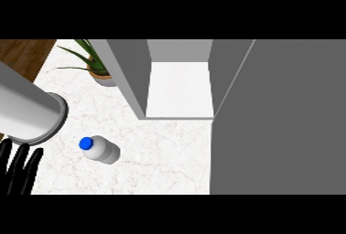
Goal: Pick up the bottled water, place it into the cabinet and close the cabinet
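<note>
White blue-capped plastic water bottle [100,149] stands upright on white marbled desk [169,155]; left robot hand [19,167] near its left, fingers straight, empty.

A white marble counter [162,160] with thin pale veins is the base. A potted plant [89,57] stands on the counter's far left part, with long pointed green leaves and a light brown pot [105,79]. Beyond the counter's left edge shows a brown wooden surface [20,55].
</note>
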